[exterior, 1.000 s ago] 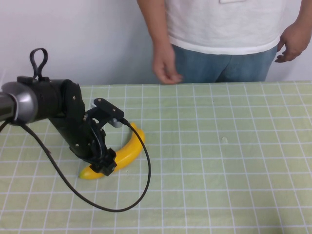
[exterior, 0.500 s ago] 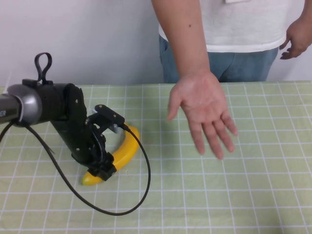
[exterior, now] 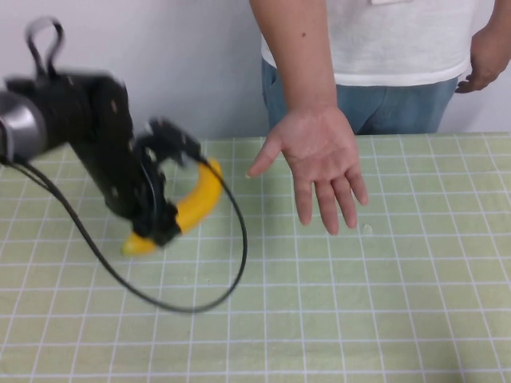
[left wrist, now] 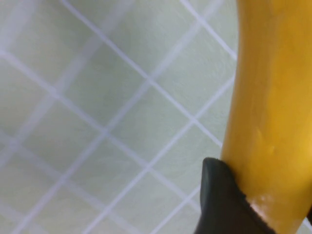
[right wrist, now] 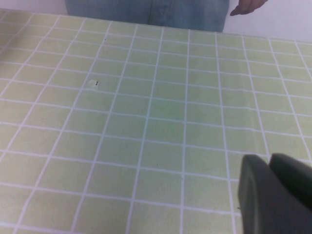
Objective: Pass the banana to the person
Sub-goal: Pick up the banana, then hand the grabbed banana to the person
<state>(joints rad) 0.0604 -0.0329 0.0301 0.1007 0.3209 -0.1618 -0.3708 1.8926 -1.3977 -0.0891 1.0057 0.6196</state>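
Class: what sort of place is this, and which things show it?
Probably a robot test bench: a checked green table cover, a bare white wall, and the left gripper holding a banana near a person. Right gripper idles.

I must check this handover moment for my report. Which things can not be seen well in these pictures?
- Left end effector: blurred in the high view; shut on the banana, which it partly covers near one end.
- Right end effector: cut by the right wrist view's edge; absent from the high view.
- Person: head cut off by the top edge; only the open hand shows fully.
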